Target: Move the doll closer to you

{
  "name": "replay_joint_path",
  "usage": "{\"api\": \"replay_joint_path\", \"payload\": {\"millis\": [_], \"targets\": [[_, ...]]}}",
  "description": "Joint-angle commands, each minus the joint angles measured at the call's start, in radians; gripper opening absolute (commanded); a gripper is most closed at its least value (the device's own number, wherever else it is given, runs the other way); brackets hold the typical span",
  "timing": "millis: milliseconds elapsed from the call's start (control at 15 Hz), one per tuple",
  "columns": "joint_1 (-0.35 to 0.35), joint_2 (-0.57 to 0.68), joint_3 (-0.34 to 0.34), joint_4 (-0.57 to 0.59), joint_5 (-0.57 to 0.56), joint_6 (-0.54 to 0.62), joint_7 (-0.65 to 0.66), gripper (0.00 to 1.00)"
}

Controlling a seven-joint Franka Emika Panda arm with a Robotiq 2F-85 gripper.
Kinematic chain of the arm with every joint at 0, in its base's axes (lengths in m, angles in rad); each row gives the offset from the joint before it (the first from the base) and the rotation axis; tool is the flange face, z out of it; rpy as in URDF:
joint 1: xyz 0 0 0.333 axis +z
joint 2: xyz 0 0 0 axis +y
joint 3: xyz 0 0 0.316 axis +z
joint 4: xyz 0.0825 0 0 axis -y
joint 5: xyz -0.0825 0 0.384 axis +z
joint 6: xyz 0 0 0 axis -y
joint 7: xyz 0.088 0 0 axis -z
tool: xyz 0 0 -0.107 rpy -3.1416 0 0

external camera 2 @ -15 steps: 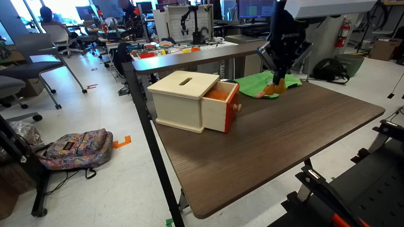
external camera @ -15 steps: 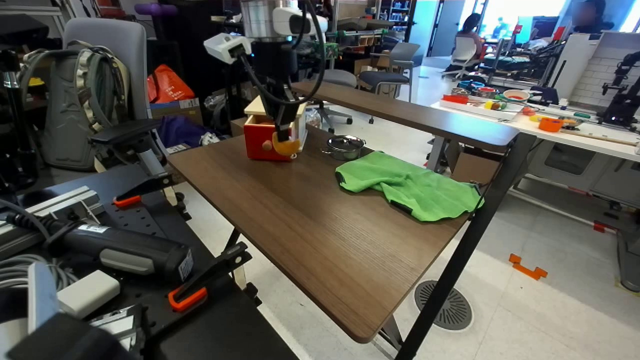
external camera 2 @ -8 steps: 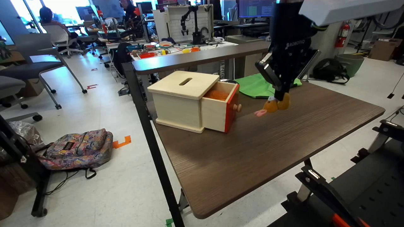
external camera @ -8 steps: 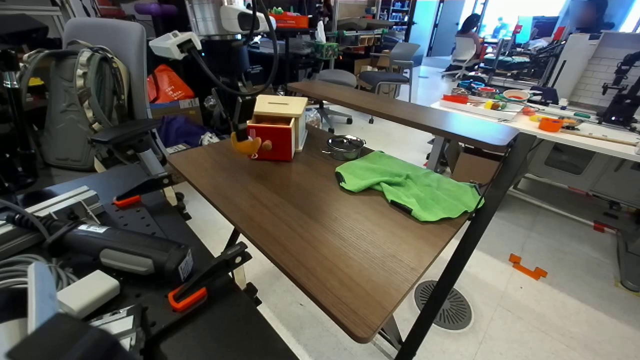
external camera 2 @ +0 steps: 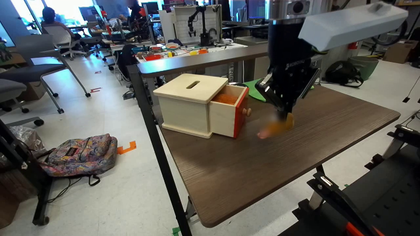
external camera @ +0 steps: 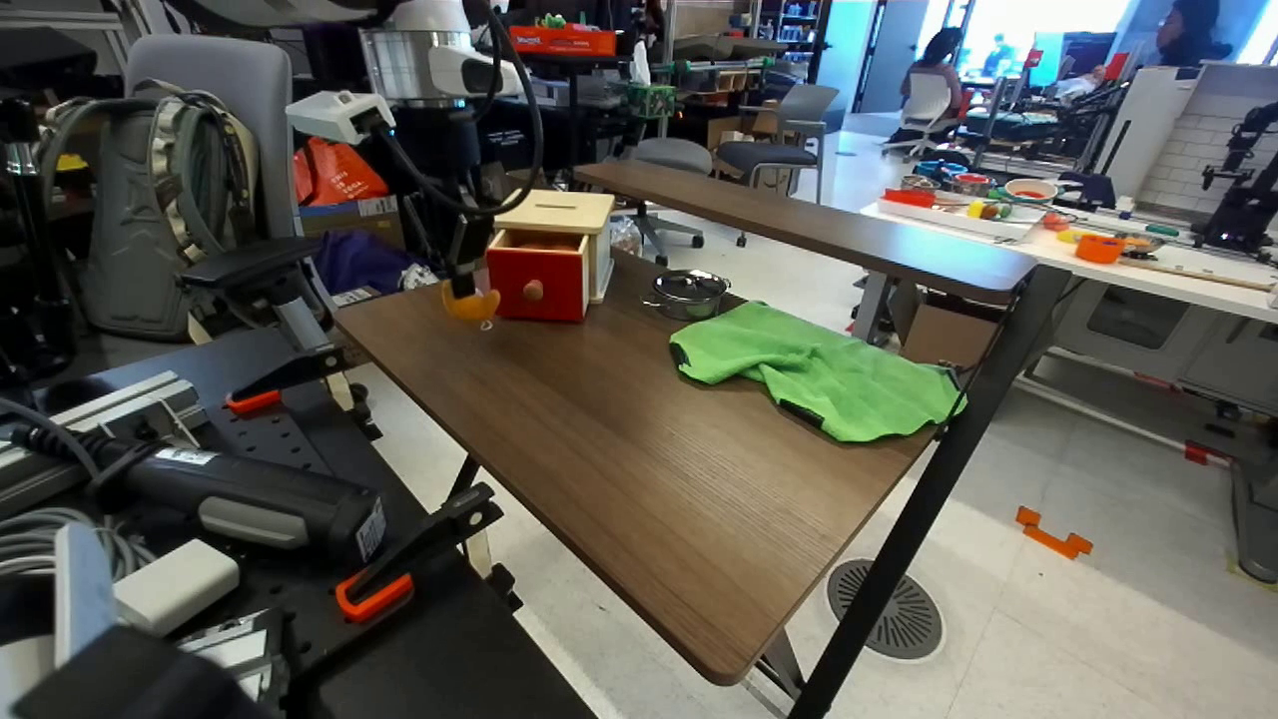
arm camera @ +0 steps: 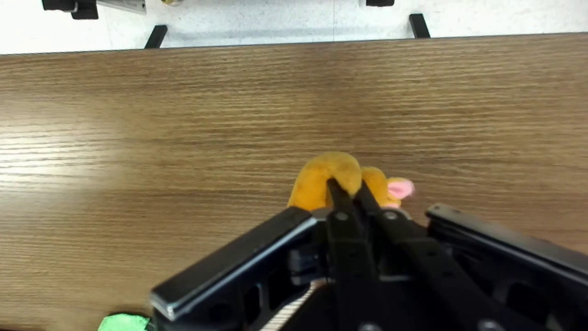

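Observation:
The doll is a small yellow-orange plush with pink ears. My gripper (arm camera: 350, 189) is shut on the doll (arm camera: 312, 184), its fingertips pinching the soft body in the wrist view. In an exterior view the gripper (external camera 2: 284, 115) points down with the doll (external camera 2: 277, 127) hanging from its tips; the doll is blurred there. In an exterior view the gripper (external camera: 462, 287) and doll (external camera: 471, 305) are beside the red drawer front. The doll is over the brown table (external camera: 639, 449); I cannot tell whether it touches the surface. The fingers hide part of the doll.
A wooden box (external camera 2: 183, 109) stands on the table with its red-fronted drawer (external camera 2: 241, 113) pulled out, close to the doll. A lidded metal pot (external camera: 691, 292) and a green cloth (external camera: 819, 371) lie further off. A raised shelf (external camera: 799, 225) runs along the table's far side.
My gripper has carried the doll away from the cloth, past the drawer front and toward the table's long open edge. It is also lower. The box, pot and cloth have not moved.

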Motion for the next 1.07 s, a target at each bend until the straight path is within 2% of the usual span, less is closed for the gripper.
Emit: {"api": "replay_joint_path", "payload": {"millis": [0,467,533,667,1000], "targets": [[-0.006,0.073,-0.003,0.059,0.010,-0.023,-0.037,0.01],[-0.020,0.147,-0.023,0.127,0.034,-0.083,-0.069,0.01],[-0.021,0.150,-0.027,0.136,0.035,-0.098,-0.067,0.31],[-0.022,0.154,-0.034,0.148,0.031,-0.119,-0.064,0.39],[-0.028,0.126,-0.043,0.146,0.031,-0.148,-0.060,0.75]]}}
